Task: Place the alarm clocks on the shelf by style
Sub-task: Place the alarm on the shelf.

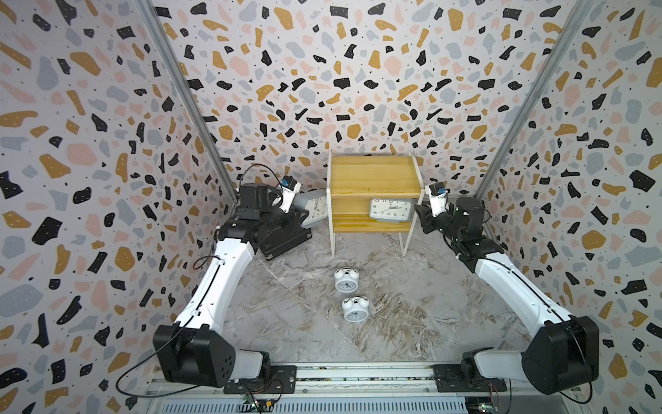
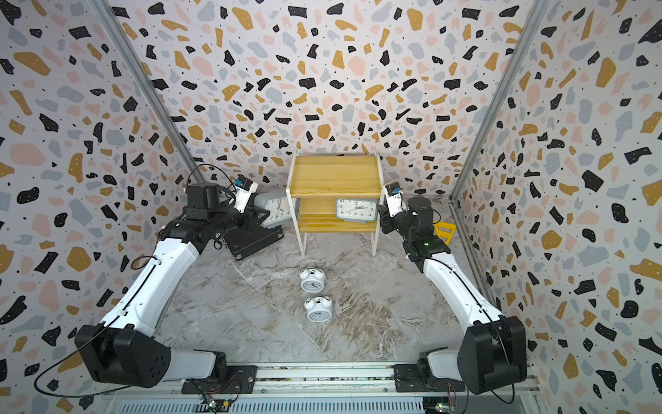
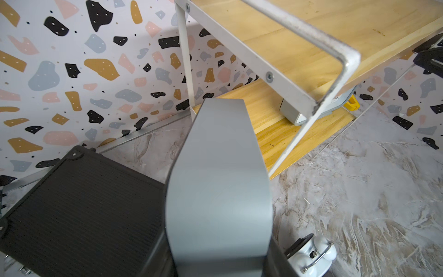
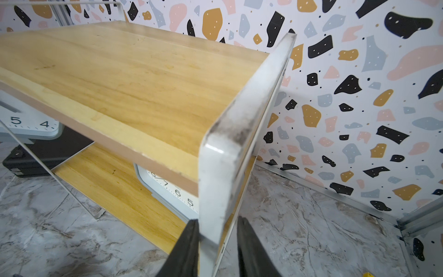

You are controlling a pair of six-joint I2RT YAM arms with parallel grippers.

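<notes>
grey alarm clock (image 1: 315, 206), clamped in the left gripper (image 1: 300, 217), hangs beside the shelf (image 1: 374, 175), likely bound for the lower board (image 1: 351, 225) by its twin (image 1: 390, 209), while the right gripper (image 4: 217, 219), jaws narrow, straddles the side frame (image 4: 239, 120), perhaps to steady it, though whether it pinches i cannot tell.

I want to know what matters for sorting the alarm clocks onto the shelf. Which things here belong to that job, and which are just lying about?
Job: shelf; grey clock on its lower tier; grey clock beside the shelf; farther twin-bell clock; nearer twin-bell clock.
Lying about: black flat case; yellow triangular plastic piece.
</notes>
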